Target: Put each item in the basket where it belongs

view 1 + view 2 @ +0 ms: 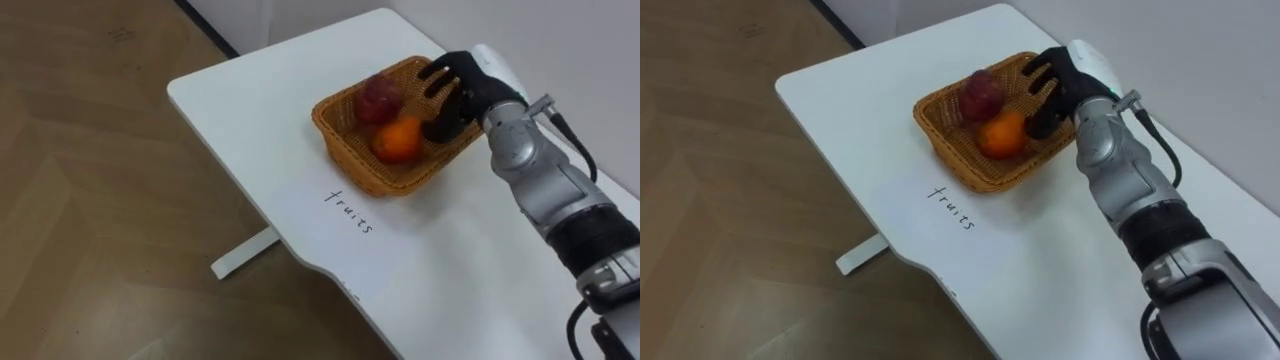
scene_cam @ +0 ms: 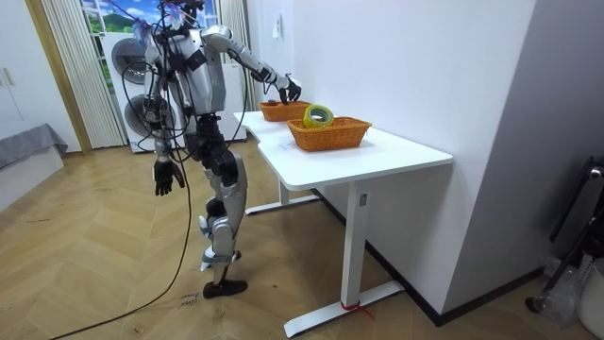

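Two wicker baskets are sitting on the white table (image 1: 250, 100). The fruit basket (image 1: 352, 172) is holding two fruits side by side: one orange (image 1: 398, 140) and one dark red fruit (image 1: 377, 98). A handwritten word, "fruits" (image 1: 350, 211), is showing on the table just beside it. The right hand (image 1: 462, 90) is hovering over its far rim, fingers spread, gripping nothing. The other basket (image 2: 328, 135) is holding one yellow-green tape roll (image 2: 318, 115). The left hand (image 2: 168, 177) is hanging at the robot's side, fingers relaxed.
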Tool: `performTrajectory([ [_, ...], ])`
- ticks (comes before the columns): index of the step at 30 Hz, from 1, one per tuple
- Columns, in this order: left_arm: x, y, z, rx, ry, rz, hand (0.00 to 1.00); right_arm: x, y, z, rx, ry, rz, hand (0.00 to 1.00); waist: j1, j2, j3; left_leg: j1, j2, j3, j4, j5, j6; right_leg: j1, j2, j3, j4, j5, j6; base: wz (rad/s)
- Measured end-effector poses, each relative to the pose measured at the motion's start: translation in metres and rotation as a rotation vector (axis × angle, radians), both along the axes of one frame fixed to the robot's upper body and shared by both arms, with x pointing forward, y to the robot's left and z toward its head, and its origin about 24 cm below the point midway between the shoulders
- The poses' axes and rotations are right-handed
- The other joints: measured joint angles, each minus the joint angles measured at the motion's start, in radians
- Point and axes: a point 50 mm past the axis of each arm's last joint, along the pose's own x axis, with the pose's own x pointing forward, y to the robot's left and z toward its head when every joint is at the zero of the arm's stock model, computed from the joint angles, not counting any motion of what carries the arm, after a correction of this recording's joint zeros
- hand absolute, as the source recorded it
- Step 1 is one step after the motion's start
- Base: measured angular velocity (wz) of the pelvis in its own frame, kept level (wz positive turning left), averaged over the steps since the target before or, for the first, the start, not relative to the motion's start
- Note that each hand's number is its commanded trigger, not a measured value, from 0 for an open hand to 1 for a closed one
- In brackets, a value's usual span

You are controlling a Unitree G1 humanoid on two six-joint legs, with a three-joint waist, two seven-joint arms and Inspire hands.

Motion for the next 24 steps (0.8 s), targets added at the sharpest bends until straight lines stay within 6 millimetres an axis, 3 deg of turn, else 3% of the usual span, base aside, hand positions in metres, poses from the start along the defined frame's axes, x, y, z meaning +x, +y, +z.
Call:
performTrajectory([
  [10,0.002,-0.001,0.0,0.001,-0.012,-0.002,0.0,0.006,-0.008,0.004,0.011,0.008,-0.044,0.0,0.0,-0.001,0.009,-0.008,-0.001,-0.001,0.005,0.0,0.0,-0.006,-0.002,-0.021,0.0,0.0,0.0,0.02],
  [17,0.002,-0.001,0.0,0.001,-0.02,-0.004,0.0,0.006,-0.007,0.006,0.014,-0.002,-0.037,0.0,-0.003,-0.003,0.0082,-0.011,0.002,0.015,0.003,0.0,0.0,-0.018,-0.003,-0.015,0.001,0.0,0.0,-0.07],
  [24,-0.004,-0.001,0.001,0.004,-0.014,-0.003,0.0,0.007,0.006,0.022,0.032,-0.069,0.022,0.0,-0.054,-0.008,0.005,0.004,0.008,0.036,-0.003,0.0,0.001,-0.016,-0.002,0.02,-0.001,0.0,0.0,-0.09],
])
